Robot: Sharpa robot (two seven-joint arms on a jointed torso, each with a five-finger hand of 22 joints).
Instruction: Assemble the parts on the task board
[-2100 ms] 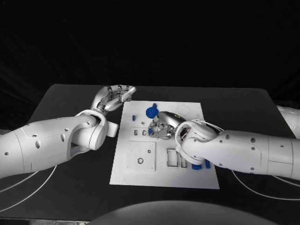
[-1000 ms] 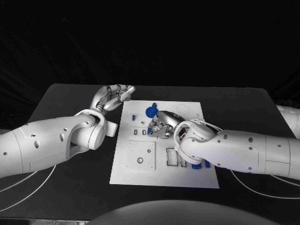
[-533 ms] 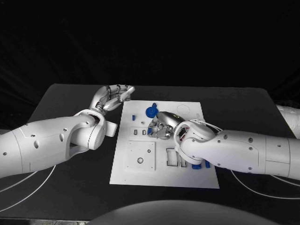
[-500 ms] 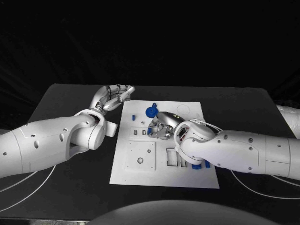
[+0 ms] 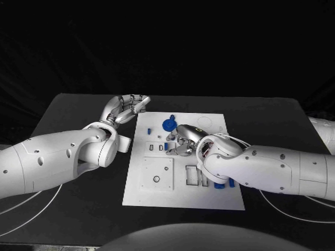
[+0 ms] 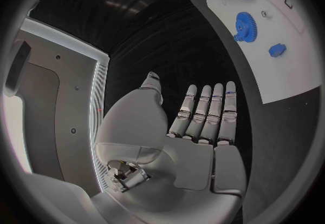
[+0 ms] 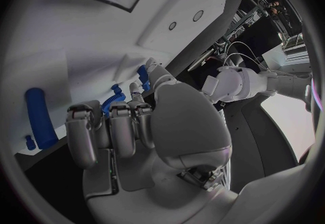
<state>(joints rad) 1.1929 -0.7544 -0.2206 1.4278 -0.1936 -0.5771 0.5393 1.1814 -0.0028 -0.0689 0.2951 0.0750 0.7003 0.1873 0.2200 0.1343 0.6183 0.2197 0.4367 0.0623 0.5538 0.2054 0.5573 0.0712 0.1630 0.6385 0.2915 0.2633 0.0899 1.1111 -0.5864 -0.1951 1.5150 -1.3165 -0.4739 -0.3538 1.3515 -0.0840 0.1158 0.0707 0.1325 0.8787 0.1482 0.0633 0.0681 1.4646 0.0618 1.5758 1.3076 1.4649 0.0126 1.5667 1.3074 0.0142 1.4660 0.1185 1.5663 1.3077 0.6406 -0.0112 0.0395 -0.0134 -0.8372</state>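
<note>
The white task board [image 5: 184,193] lies in the middle of the black bench [image 5: 69,110]. The right hand [image 5: 184,140] is above the board's upper half, at about 12 o'clock from the board's centre, its fingers curled in around a small blue part [image 7: 114,97]; whether it truly grips the part I cannot tell. A blue gear [image 5: 168,125] stands on the board at 11 o'clock of that hand, just beside it. More blue parts [image 5: 220,184] lie at the board's 4 o'clock side by the right forearm. The left hand [image 5: 125,109] hovers off the board's far left corner, fingers straight and apart, holding nothing.
</note>
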